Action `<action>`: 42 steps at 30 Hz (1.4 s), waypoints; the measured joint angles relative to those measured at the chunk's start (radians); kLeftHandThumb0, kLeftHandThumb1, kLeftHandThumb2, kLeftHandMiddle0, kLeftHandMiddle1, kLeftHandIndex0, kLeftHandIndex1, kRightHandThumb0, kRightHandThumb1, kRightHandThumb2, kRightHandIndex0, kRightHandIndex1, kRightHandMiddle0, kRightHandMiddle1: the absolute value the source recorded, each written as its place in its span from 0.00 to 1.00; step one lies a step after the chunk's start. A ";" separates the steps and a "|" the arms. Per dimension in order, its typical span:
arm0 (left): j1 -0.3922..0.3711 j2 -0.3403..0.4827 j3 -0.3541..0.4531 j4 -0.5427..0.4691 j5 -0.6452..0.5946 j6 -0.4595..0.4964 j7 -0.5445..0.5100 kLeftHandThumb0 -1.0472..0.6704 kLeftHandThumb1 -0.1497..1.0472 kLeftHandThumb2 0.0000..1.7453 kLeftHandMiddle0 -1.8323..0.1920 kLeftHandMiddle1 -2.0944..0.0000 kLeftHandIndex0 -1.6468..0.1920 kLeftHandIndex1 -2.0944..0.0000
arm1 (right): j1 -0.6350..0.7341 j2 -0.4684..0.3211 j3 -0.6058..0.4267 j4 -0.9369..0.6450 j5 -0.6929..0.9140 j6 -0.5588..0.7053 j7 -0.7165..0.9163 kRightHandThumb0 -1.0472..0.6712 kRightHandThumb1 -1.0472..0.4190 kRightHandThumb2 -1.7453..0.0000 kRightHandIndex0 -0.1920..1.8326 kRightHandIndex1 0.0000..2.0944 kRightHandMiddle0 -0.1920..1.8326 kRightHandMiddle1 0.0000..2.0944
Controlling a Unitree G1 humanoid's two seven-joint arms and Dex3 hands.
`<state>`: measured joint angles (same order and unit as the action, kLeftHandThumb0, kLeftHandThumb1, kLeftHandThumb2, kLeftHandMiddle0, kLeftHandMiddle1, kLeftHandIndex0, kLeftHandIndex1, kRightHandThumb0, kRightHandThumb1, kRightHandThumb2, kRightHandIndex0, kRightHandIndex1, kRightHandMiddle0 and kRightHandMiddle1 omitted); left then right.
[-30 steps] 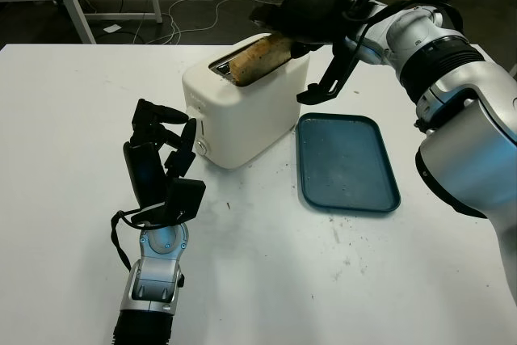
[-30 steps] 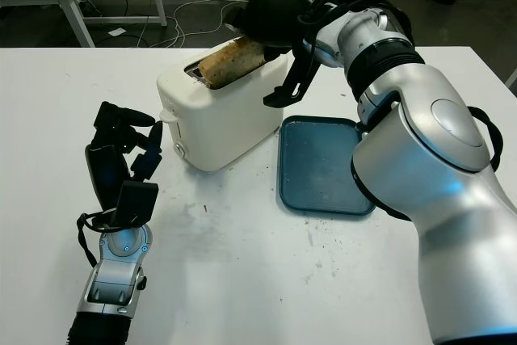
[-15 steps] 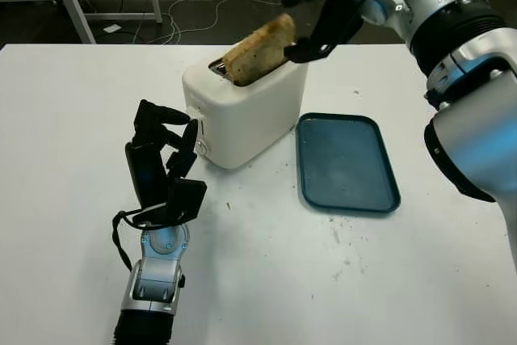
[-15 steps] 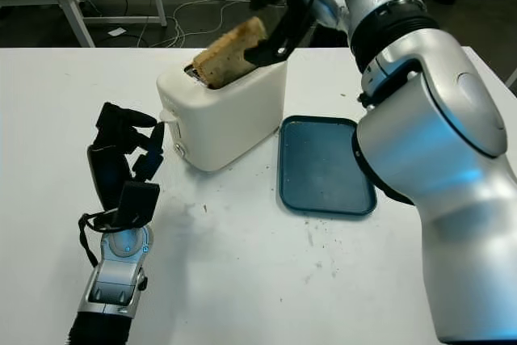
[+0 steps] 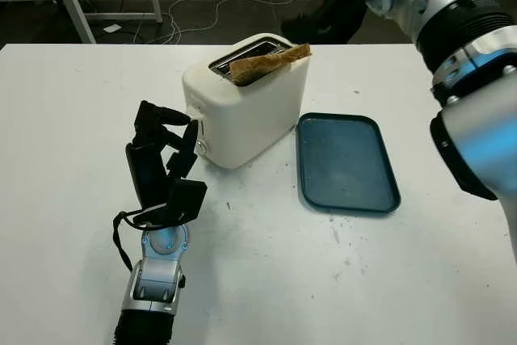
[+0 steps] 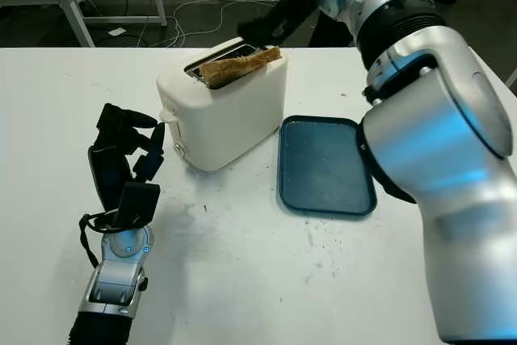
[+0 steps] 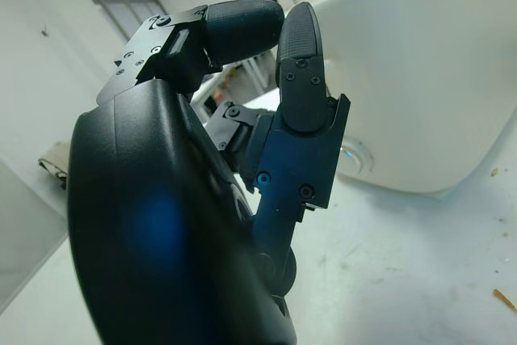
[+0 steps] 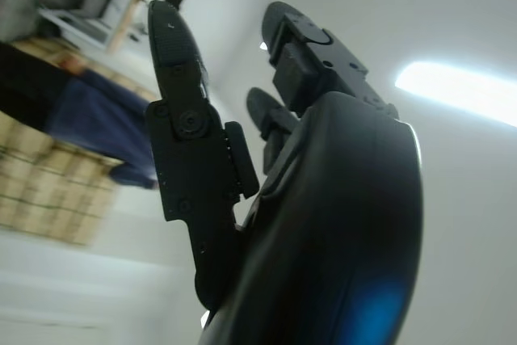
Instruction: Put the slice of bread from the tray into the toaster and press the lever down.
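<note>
White worktop (image 5: 73,119) in the head views carries a white toaster (image 5: 246,107); the bread slice (image 5: 266,61) lies tilted across its slot, not dropped in. A teal tray (image 5: 347,161) sits just beside it. The left robot hand (image 5: 161,155) stands near the toaster's lever side. In the left wrist view its fingers (image 7: 303,62) are curled, holding nothing. The right wrist view shows the right robot hand (image 8: 242,159) open, grasping nothing.
</note>
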<state>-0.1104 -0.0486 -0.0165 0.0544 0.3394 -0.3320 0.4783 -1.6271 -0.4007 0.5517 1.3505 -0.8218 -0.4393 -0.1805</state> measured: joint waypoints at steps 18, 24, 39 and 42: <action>0.009 0.001 -0.011 0.010 0.008 -0.009 0.001 0.37 0.89 0.22 0.54 0.17 0.69 0.18 | 0.485 -0.202 -0.241 -0.574 0.239 -0.384 0.118 0.09 0.17 0.99 0.20 0.37 0.36 0.01; 0.009 0.001 -0.012 0.011 0.008 -0.009 0.001 0.38 0.89 0.22 0.52 0.17 0.68 0.18 | 0.660 -0.217 -0.217 -0.713 0.039 -0.356 -0.012 0.09 0.19 1.00 0.16 0.40 0.34 0.00; 0.009 0.001 -0.014 0.011 0.004 -0.009 -0.002 0.38 0.89 0.21 0.51 0.17 0.68 0.18 | 0.650 -0.143 -0.013 -0.545 -0.328 -0.176 -0.510 0.16 0.25 1.00 0.26 0.31 0.38 0.02; 0.009 0.001 -0.016 0.011 -0.002 -0.009 -0.006 0.38 0.89 0.21 0.52 0.17 0.68 0.18 | 0.604 -0.111 0.018 -0.465 -0.333 -0.156 -0.610 0.20 0.24 1.00 0.25 0.34 0.38 0.01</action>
<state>-0.1019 -0.0475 -0.0320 0.0659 0.3377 -0.3411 0.4719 -1.0228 -0.5117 0.5692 0.8852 -1.1552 -0.5954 -0.7905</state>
